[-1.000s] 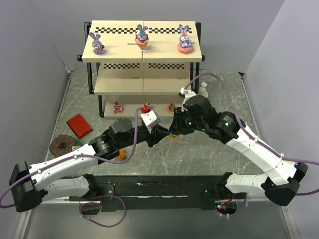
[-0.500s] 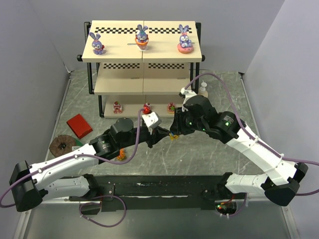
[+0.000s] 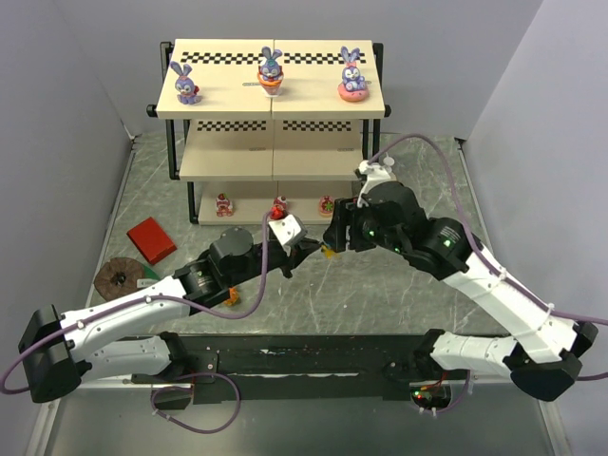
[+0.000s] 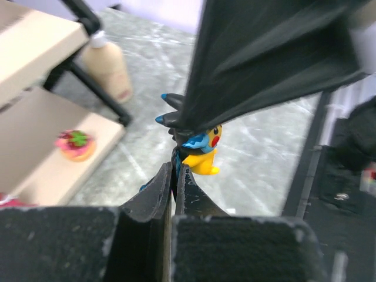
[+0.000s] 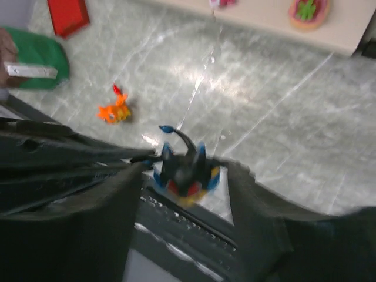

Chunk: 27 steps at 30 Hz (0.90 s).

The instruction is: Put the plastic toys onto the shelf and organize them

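Nearest to us, at about 8 o'clock from where the two arms meet, the orange spiky plastic creature (image 5: 116,110) lies on the grey marbled tabletop (image 3: 380,294), not yet picked up.

At the centre, the left gripper (image 4: 174,176) has its matte black fingers pressed together on the lower edge of the dark blue and yellow winged plastic figurine (image 4: 202,158), holding it up off the table. The right gripper (image 5: 187,171) is spread either side of that glossy, pointy-eared toy and does not seem to be touching it. We read this as a hand-over to the left arm.

A red block (image 3: 151,238) lies at 9 o'clock, and a cream pump bottle (image 4: 108,67) stands at 1 o'clock, beside the rack's leg.

Farther off stands the three-tier shelf (image 3: 228,100), with smooth cream boards, a thin black metal frame and checker strips. Three red-pink round figures (image 3: 223,202) (image 3: 278,205) (image 3: 327,203) line its bottom board, and three purple-blue long-eared bunnies (image 3: 186,84) (image 3: 271,74) (image 3: 352,78) line its top. We judge that six toys are placed and two are left.
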{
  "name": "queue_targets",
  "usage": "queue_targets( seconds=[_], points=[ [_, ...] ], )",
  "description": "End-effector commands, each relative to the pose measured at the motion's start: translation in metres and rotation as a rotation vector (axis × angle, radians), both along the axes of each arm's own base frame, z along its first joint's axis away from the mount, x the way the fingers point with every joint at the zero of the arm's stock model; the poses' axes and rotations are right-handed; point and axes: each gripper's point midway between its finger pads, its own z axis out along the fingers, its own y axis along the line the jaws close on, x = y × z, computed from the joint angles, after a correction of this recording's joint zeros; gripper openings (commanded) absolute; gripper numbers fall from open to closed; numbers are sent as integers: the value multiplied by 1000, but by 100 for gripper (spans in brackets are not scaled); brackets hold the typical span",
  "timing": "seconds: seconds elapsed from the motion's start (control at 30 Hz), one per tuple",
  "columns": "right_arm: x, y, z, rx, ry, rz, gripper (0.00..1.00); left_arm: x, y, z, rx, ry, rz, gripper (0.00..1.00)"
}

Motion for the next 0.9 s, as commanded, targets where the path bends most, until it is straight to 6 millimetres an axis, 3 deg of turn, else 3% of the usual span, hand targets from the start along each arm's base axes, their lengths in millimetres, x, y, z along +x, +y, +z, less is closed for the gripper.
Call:
queue_targets(
  seconds=[0.0,0.1,0.3,0.4,0.63,0.87],
  points=[
    [15,-13,37,81,-143,-99,81,22,10,36,-70,-185,103,1],
    [18,-25,52,124,-206,-162,89,34,9,38,-49,-231,146,1],
    [17,-49,69,185,-278,-256,91,64,11,47,-23,-330,235,1],
    [15,-59,63,162,-269,-283,91,82,14,58,-35,-385,227,1],
    [9,-77,50,137,-260,-335,91,92,33,93,-145,-526,203,1],
    [7,-85,45,132,-264,-359,91,111,38,102,-124,-558,193,1]
  ],
)
